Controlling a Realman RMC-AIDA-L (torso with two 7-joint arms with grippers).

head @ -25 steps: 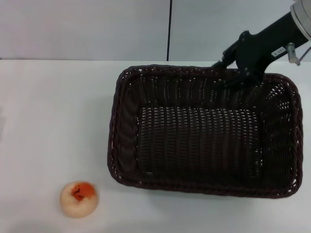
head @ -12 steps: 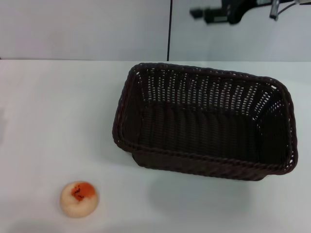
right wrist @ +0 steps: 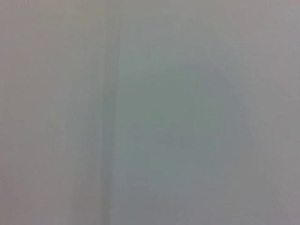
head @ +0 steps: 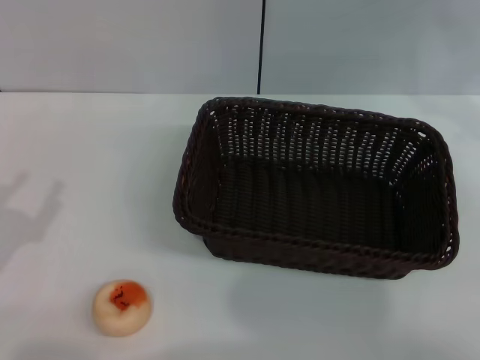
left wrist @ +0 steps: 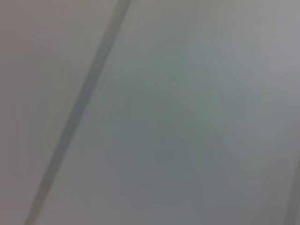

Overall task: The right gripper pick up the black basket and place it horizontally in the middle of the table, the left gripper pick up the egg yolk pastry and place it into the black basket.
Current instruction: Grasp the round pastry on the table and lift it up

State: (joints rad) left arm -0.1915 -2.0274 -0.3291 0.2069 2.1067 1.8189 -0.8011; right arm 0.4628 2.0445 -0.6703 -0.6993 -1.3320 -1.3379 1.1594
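Observation:
The black basket (head: 315, 191) stands upright on the white table (head: 90, 165), right of centre, with its long side running left to right and nothing in it. The egg yolk pastry (head: 122, 307) lies on the table at the front left, orange-red patch up, well apart from the basket. Neither gripper is in view in the head view. A faint shadow (head: 30, 217) falls on the table at the far left. Both wrist views show only a blurred grey surface.
A grey back wall with a dark vertical seam (head: 261, 45) stands behind the table. Bare tabletop lies between the pastry and the basket and along the front edge.
The right arm let go of the basket's far rim, rose and left the view. The basket settled flat. A shadow has appeared on the table at the far left.

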